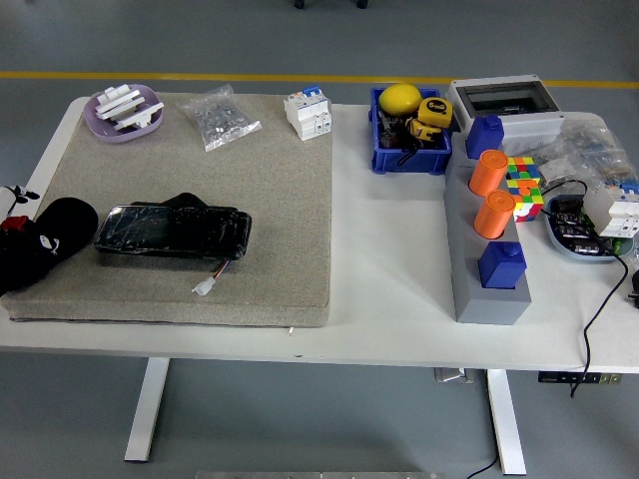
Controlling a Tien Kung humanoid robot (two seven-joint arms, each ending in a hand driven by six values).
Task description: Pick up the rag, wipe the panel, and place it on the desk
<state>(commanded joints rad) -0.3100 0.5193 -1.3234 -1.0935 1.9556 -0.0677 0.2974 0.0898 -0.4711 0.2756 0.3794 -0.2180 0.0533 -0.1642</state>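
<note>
- The rag lies as a dark bundle at the left end of the grey mat, partly over the picture's left edge. Its rounded end sits just beside, perhaps touching, the left end of the panel.
- The panel lies flat on the mat, with a small white plug on wires by its near right corner.
- You have no robot hand clearly in view. A red spot and some thin dark strands at the left edge may belong to the left hand, but you cannot tell its fingers' state or whether they hold the rag.
- The right arm does not show at all.
- Judging from this, nothing marks the wipe as done or not, and the rag sits on the mat rather than the bare table.
</note>
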